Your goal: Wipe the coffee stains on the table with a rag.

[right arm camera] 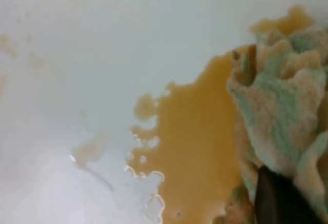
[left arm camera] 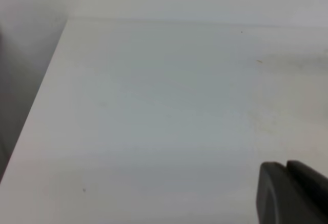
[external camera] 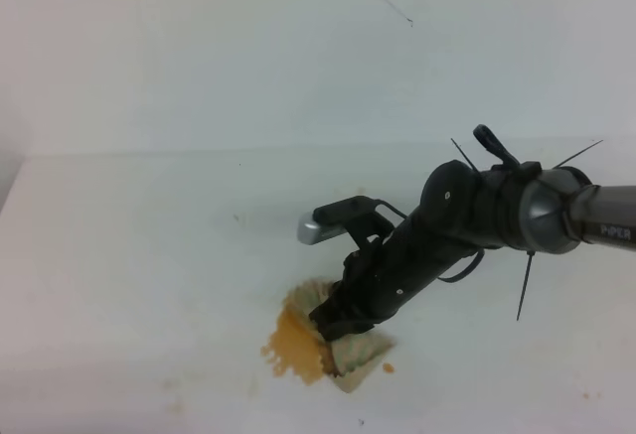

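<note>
The right pincer [external camera: 343, 327] was pressed down on the rag [external camera: 360, 357], its black jaws drawn tight together on the bunched cloth — in the right wrist view one dark fingertip [right arm camera: 279, 198] sat at the lower edge with the beige-and-green folds of the rag [right arm camera: 282, 116] rising just above it. The coffee stains [external camera: 298, 343] lay directly to the pincer's left in the high view, an orange-brown puddle touching the rag's edge, with one small droplet [external camera: 389, 366] just off the rag's far side, to the pincer's right. From the wrist camera the puddle [right arm camera: 195, 147] spread to the left of the fingertip, its ragged lower-left margin broken into little pools, and faint thin smears trailed further left on the white table [external camera: 119, 255]. The rag's near folds were tinged brown where they met the liquid. The left pincer [left arm camera: 292, 193] showed only as a dark corner at the lower right of its own view, over bare tabletop [left arm camera: 154, 106] — whether it was wide or narrow cannot be told.
</note>
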